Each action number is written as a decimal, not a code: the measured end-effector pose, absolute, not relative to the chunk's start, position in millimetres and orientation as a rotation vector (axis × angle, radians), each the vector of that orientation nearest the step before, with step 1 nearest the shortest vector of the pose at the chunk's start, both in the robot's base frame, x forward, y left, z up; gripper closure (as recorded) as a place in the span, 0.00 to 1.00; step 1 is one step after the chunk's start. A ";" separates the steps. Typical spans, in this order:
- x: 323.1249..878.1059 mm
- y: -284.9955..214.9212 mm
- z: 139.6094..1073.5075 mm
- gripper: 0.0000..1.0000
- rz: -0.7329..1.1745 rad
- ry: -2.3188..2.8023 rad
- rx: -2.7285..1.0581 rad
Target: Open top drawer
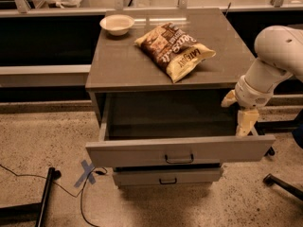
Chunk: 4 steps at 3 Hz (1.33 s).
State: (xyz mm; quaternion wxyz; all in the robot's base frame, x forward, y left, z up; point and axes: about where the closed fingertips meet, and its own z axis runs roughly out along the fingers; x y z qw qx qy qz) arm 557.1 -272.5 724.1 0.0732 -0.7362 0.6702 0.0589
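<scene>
**Operator:** Where is the top drawer (142, 150) located, and in what condition is it found?

**Technician:** It is located directly below the tabletop (123, 65) and is drawn well out toward the near side, so that its plain grey tray is exposed. The black bar handle (179, 159) is centred on the front panel and is not gripped.

**Operator:** Where is the pincer (247, 122) positioned?

**Technician:** It is positioned at the right end of the drawer, pointed downward just behind the front panel. It is partly open. Whether it is closing cannot be told. Nothing is seen to be held in it.

**Operator:** Which step is in hand, and what is required next?

**Technician:** The opening is judged to be essentially accomplished. At most a short further pull toward the near side is called for. Otherwise the pincer should be raised clear of the panel without the drawer being nudged back in. The chip bag (175, 48) and bowl (117, 23) need not be disturbed.
</scene>
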 end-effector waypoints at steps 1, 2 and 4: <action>563.1 -277.5 723.5 0.50 0.158 2.038 -2.166; 572.2 -282.2 710.2 0.73 0.082 2.094 -2.155; 595.5 -289.9 665.6 1.00 0.070 2.072 -2.113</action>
